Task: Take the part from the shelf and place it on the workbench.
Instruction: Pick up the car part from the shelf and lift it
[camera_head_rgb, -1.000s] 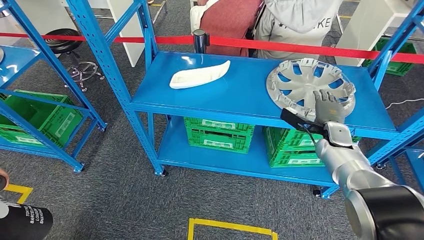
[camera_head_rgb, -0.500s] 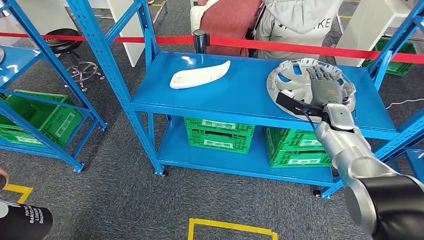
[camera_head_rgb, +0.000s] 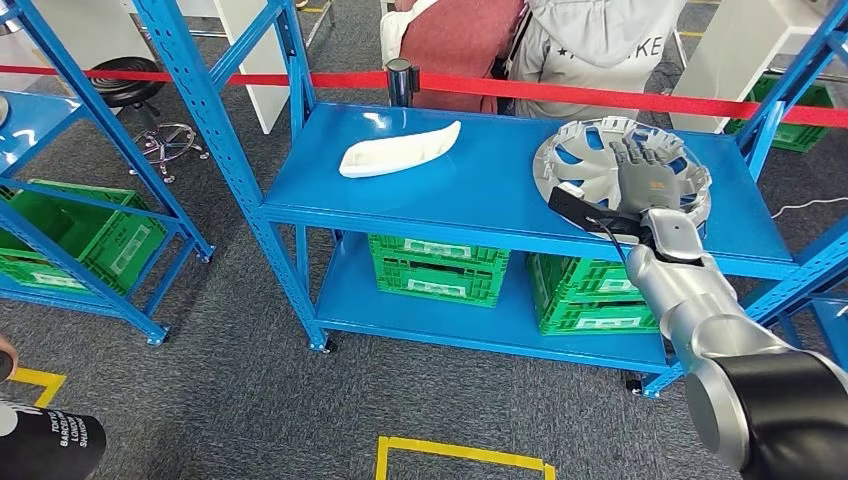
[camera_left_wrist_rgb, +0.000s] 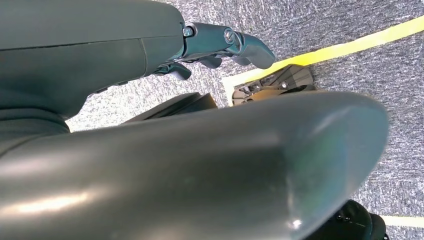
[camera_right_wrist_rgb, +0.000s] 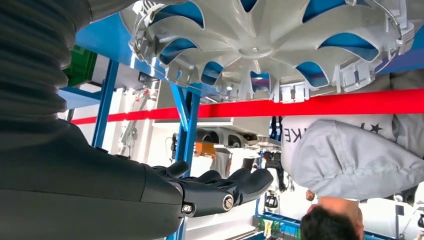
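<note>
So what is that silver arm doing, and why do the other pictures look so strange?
It is a robot's arm. The big picture is what the robot sees from its head. Its right hand hovers open over a grey wheel cover on the blue shelf, holding nothing yet. A white curved part lies there too. The other pictures come from cameras at its wrists, so they look turned. One sees the wheel cover up close; the other sees the left hand above the floor.

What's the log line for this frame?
phase: reach | right hand open above hubcap, no grasp | left hand idle | hubcap on shelf
</note>
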